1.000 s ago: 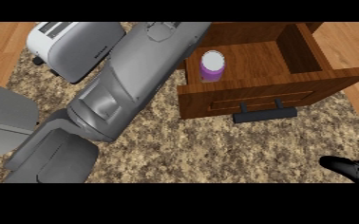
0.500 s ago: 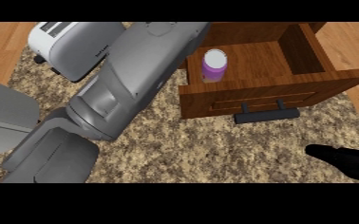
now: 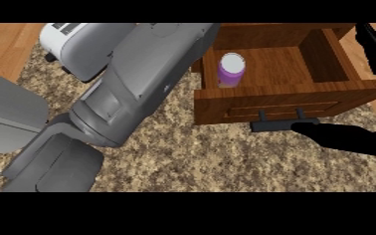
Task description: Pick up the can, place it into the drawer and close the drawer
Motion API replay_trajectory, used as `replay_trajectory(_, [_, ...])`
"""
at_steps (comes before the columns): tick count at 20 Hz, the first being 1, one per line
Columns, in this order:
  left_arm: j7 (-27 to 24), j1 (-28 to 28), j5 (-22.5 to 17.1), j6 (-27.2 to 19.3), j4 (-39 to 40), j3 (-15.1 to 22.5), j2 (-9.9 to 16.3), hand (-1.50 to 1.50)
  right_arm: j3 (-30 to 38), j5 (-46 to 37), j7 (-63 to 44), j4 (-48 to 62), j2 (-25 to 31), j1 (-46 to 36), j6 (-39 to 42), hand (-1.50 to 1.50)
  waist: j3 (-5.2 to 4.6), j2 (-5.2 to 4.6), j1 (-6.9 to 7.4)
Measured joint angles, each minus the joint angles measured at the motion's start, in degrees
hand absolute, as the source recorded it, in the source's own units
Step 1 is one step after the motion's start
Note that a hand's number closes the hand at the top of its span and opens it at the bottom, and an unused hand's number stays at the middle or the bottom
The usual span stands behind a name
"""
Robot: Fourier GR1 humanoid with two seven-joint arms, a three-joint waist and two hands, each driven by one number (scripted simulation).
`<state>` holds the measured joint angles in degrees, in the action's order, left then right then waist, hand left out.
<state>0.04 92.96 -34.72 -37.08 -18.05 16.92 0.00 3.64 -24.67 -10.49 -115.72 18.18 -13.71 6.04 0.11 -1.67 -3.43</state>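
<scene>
A purple can (image 3: 231, 69) with a white top stands upright in the left part of the open wooden drawer (image 3: 345, 87). The drawer's black handle (image 3: 273, 126) sticks out from its front panel. My right hand (image 3: 341, 137) comes in from the right edge, open, and its thumb points left, with the tip at the handle's right end. My left forearm (image 3: 143, 84) runs from the lower left up to the top edge beside the drawer's left wall. The left hand itself does not show.
A white toaster (image 3: 73, 42) stands at the upper left, partly behind my left forearm. The speckled stone counter (image 3: 220, 159) spreads out in front of the drawer. The fingers of my right hand show at the upper right edge.
My right hand has moved up and to the left from the lower right corner to the drawer's handle. The can and my left forearm have stayed where they were.
</scene>
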Motion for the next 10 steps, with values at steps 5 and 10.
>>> replay_trajectory(5, [-0.83,1.00,0.32,-0.30,1.59,0.22,0.01,-1.50,-4.58,-8.58,3.48,8.55,0.27,-3.31,-2.51,-1.50,0.01,0.18,0.97])
replay_trajectory(10, [-0.36,1.13,0.93,1.06,1.92,0.10,0.29,-1.50,-8.79,-17.10,5.82,18.85,-0.68,-6.80,-6.25,-1.50,-0.03,0.61,2.56])
